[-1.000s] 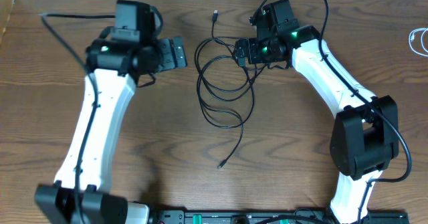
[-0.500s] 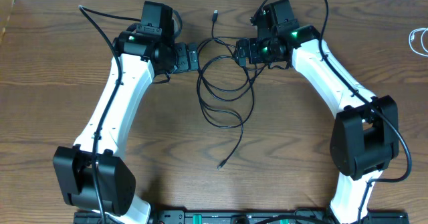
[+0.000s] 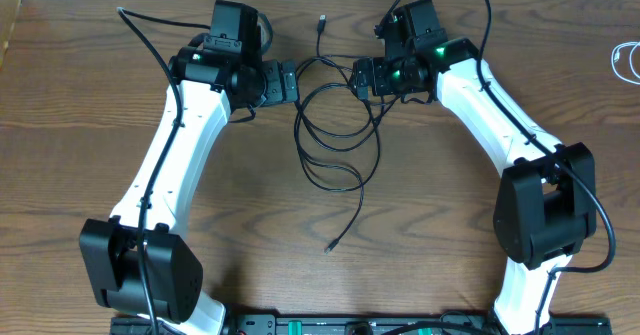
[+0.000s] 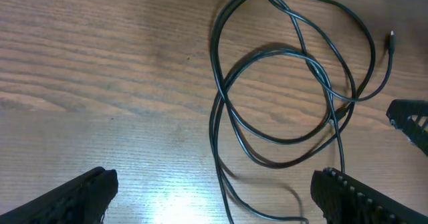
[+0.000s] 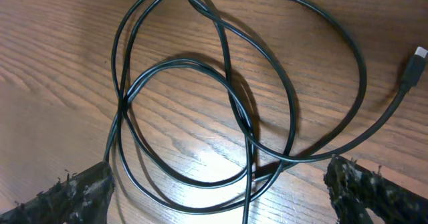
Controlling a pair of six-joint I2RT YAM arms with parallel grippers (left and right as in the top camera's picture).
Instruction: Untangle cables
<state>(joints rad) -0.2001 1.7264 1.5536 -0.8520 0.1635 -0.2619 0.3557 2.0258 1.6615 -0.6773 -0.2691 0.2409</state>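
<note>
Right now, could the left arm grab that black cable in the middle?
Probably yes. The left pincer is open well above the cable, whose loops lie flat ahead of it with nothing between. The right pincer hovers close on the cable's other side, so space is tight.

The overhead camera looked straight down on the wooden table [image 3: 250, 225] from well above, taking in both arms whole, with their bases at the bottom edge. Each wrist camera sat close over the wood, angled down past its own dark fingertips [image 4: 77, 192] (these filled the lower corners of both frames). The left gripper [image 3: 283, 83] faced right and the right gripper [image 3: 362, 78] faced left, so all three views shared the looped black cable [image 3: 299, 125].
</note>
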